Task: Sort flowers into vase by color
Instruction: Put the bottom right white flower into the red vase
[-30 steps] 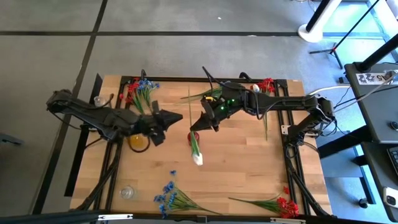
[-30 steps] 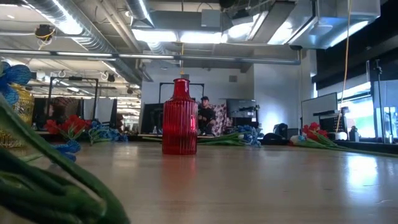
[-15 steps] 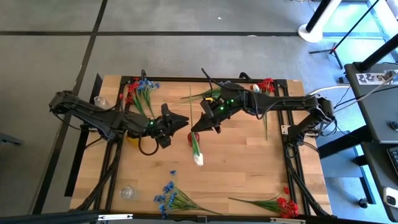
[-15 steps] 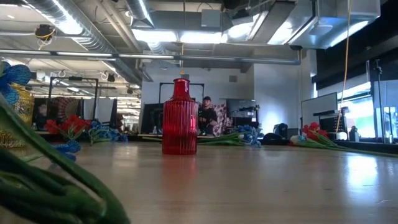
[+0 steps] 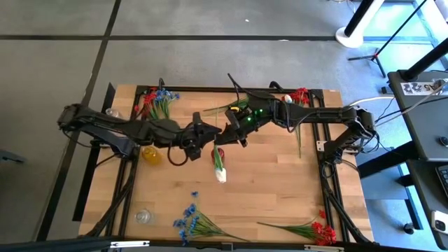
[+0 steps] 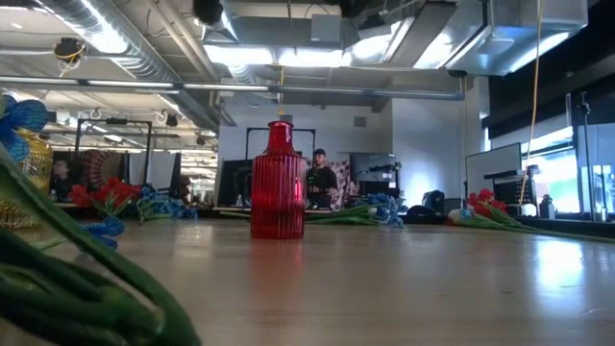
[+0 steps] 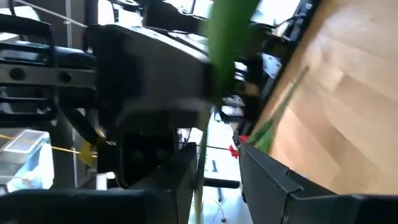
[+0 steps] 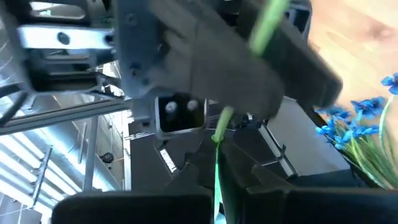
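Observation:
A white flower point(image 5: 221, 174) with a long green stem is up in the air over the middle of the table, its bloom toward the near edge. My right gripper point(image 5: 224, 138) is shut on its stem. Below it stands the red vase point(image 6: 278, 183), seen from above as a red spot point(image 5: 218, 151). My left gripper point(image 7: 217, 171) has come in from the left. It is open, with one finger on either side of the stem point(image 7: 200, 168). Whether the fingers touch the stem, I cannot tell. My right gripper pinches the white flower's green stem point(image 8: 219, 140) between its two fingers, well up from the bloom. The fingers come about level from the table's right and lie across the stem. The flower is lifted clear of the table.
A yellow vase point(image 5: 152, 155) stands left of centre, and a clear one point(image 5: 143, 217) at the near left. Blue and red flowers point(image 5: 159, 102) lie at the far left, red ones point(image 5: 299, 94) at the far right. Blue point(image 5: 192, 222) and red point(image 5: 315, 229) bunches lie along the near edge.
My left gripper has moved toward the table's right, to the stem held by my right gripper. It has sunk a little and opened, and its fingers now stand around the stem. My right gripper has kept still with the flower.

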